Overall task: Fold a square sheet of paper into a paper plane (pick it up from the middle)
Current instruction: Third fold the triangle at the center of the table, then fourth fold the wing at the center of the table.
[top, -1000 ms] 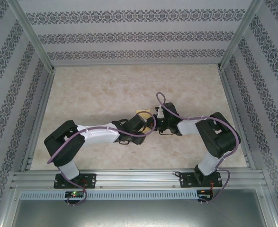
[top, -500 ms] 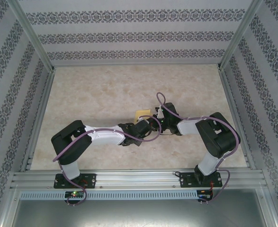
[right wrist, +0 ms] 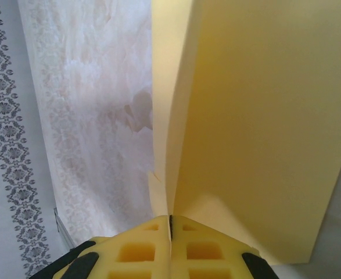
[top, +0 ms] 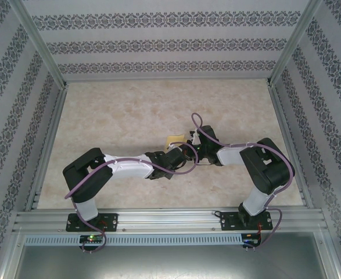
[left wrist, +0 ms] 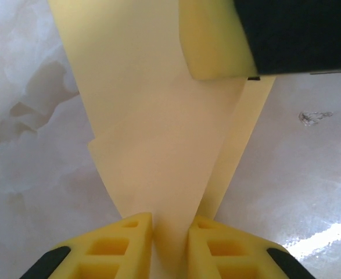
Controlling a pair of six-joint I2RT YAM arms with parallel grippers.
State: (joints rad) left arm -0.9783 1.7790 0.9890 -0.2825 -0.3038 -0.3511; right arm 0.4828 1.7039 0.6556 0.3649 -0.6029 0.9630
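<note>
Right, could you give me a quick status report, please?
Right pincer shut on the folded paper sheet. Left pincer astride it, jaws narrowly apart. Nothing obstructing.

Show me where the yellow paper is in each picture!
Top external: the yellow paper is a small patch in the middle of the marbled table.
Left wrist: it fills the middle, running down between the fingers of the left gripper.
Right wrist: it covers the right side, pinched by the right gripper.
Shared landmark: the marbled table.

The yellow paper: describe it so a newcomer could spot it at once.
On the marbled beige table, look near the middle, where the two arms' tips meet. The yellow-orange paper is there, folded, pinched in the right gripper, its edge between the fingers of the left gripper. It alone is a thin sheet.
</note>
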